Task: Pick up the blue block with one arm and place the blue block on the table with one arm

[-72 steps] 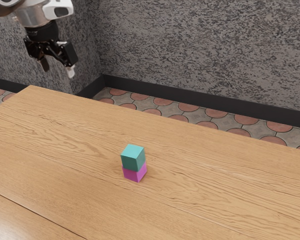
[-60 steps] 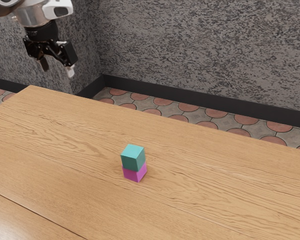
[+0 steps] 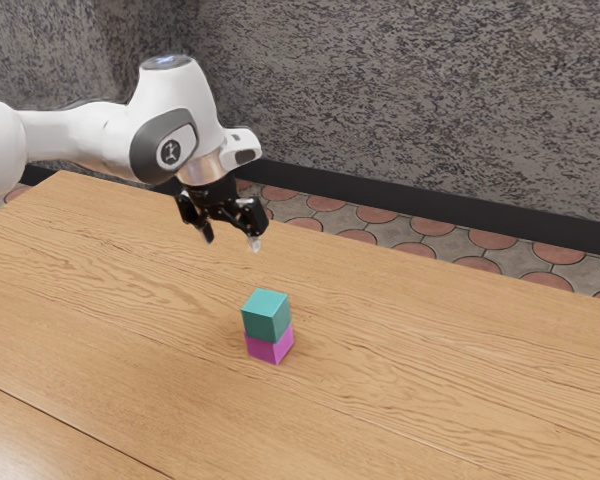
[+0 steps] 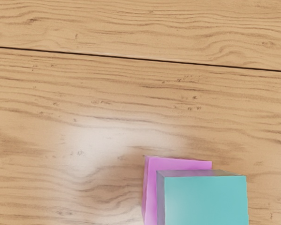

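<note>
While the pincer point(image 3: 231, 239) hangs wide, the teal cube point(image 3: 266, 316) sits level on the pink block point(image 3: 269, 347), edges nearly parallel.

No text or numbers are legible. A small mark point(image 3: 169, 152) on the arm's point(image 3: 90, 140) round cap point(image 3: 186, 139) is too tiny to read.

I have my end effector point(image 3: 231, 240) hanging higher than the blocks and clear of them, fingers apart. The blue block point(image 3: 266, 315) sits on top of the magenta block point(image 3: 269, 348), which rests on the wooden worktop point(image 3: 430, 350).
</note>
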`<action>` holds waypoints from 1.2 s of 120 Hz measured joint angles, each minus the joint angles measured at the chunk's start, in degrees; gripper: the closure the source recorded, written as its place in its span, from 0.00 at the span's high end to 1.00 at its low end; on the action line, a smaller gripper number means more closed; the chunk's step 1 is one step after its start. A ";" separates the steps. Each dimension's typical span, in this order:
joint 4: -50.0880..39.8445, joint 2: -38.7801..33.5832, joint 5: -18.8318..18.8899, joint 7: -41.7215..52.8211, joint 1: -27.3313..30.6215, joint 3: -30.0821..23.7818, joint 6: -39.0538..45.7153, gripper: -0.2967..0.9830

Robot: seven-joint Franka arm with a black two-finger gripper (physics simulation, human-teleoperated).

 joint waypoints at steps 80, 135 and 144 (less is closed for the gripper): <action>-11.40 3.08 -7.26 -12.71 -1.04 -2.13 15.13 0.77; -12.37 2.95 -0.35 -14.04 -2.27 -3.94 16.19 0.77; -12.08 3.78 0.73 -13.64 -2.21 -3.90 16.35 0.77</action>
